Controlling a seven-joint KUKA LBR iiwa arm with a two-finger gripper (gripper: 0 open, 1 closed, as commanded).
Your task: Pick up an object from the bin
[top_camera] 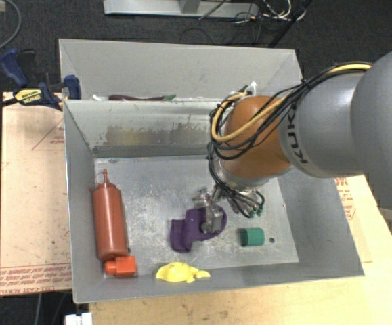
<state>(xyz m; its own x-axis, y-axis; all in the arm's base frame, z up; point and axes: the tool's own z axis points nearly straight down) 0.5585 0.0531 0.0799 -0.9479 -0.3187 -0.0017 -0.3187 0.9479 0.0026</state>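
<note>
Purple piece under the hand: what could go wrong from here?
1. The hand sits at the right end of the purple piece, not over its middle. Lifted from there, the piece may tilt or slip out.
2. The green block lies close by on the right. A sideways correction could knock it.

Single overhead camera, set above the bin (pixel 182 73) and off toward its near side, looking steeply down. The frame takes in the whole bin at middle range, with dark floor beyond the far rim. The arm (pixel 344 127) enters from the right, nearer the lens, and covers part of the right wall.
</note>
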